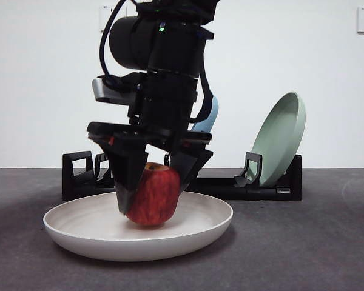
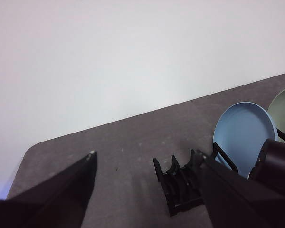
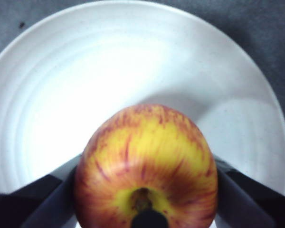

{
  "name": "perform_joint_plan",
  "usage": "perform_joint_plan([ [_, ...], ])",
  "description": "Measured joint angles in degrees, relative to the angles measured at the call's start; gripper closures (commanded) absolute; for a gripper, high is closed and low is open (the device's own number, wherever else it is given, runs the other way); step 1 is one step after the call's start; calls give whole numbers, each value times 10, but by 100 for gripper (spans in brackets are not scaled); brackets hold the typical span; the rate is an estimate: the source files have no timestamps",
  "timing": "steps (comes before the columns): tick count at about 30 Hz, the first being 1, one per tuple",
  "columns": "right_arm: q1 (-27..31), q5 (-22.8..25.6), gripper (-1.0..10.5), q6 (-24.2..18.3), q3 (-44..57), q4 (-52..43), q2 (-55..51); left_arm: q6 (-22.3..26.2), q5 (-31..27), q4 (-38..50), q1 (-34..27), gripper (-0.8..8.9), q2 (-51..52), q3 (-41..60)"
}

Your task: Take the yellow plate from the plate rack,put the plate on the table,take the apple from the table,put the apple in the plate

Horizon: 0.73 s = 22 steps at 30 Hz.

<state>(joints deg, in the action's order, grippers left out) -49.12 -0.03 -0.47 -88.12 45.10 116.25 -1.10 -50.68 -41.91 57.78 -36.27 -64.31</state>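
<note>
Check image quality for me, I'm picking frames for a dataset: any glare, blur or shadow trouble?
Front view: sharp; the right gripper casts a soft shadow on the yellow plate. Right wrist view: plate centre glares white; the apple is slightly soft. Left wrist view: evenly lit; the left gripper is blurred and dark.

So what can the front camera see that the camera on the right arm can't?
Only the front view shows the plate rack, the sage-green plate leaning in it, a bit of blue plate behind the arm, and the white wall. Only the right wrist view clearly shows the apple's yellow top and stem hollow. Both show the apple in the yellow plate, with the right gripper around it.
</note>
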Motion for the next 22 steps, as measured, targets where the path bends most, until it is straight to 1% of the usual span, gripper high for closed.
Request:
perform_joint_plan([
  [4, 0, -10, 936, 0, 0, -1, 6, -2, 0, -7, 0, 469, 0, 0],
  [5, 0, -11, 905, 0, 0, -1, 6, -5, 0, -9, 0, 469, 0, 0],
  [6, 0, -11, 846, 0, -1, -1, 6, -7, 0, -13, 0, 469, 0, 0],
  [10, 0, -13, 467, 0, -1, -1, 6, -16, 0, -28, 0, 469, 0, 0],
  [11, 0, -13, 409, 0, -1, -1, 6, -16, 0, -30, 0, 469, 0, 0],
  [12, 0, -13, 376, 0, -1, -1, 6, -17, 0, -32, 0, 469, 0, 0],
  [22, 0, -15, 379, 0, -1, 4, 4, -30, 0, -47, 0, 469, 0, 0],
])
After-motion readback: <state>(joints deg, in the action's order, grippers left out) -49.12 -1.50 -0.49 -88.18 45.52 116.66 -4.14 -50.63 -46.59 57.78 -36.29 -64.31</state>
